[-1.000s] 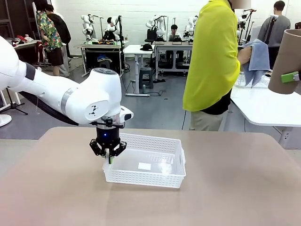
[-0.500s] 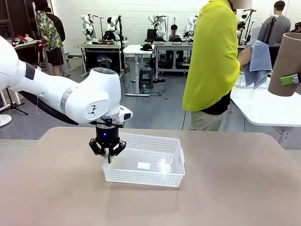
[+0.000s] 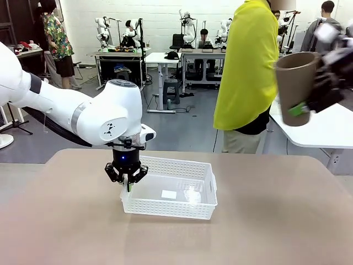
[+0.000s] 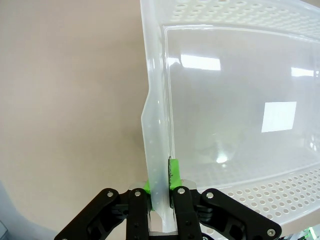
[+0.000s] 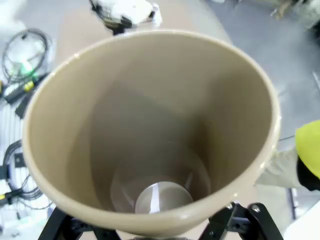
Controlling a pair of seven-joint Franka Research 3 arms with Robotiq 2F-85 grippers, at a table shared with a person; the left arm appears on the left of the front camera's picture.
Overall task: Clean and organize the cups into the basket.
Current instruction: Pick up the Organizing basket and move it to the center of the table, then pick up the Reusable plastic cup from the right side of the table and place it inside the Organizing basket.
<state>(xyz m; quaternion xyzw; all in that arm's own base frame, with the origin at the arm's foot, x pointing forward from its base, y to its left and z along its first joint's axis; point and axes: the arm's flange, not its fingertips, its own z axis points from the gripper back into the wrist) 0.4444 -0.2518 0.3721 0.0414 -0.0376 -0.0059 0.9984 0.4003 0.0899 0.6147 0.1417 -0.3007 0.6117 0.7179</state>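
Left gripper (image 3: 127, 178) is pinched shut on the left wall of the basket (image 3: 165, 208), which sits mid-worktop (image 3: 265, 221). Your basket looks empty. Right gripper (image 3: 304, 105) clamps a tan cup (image 3: 292, 83), mouth up and nothing inside, high off to the right and well apart from the basket. By my read, you've got nothing stowed yet.

No words or numbers can be read. The rounded white joint (image 3: 113, 113) of the left arm bears a small dark emblem (image 3: 109, 130), a symbol rather than letters. A white rectangular sticker (image 3: 169, 194) lies on the floor of the small shallow white plastic lattice basket (image 3: 177, 162). Its face looks blank in both the front and left wrist views.
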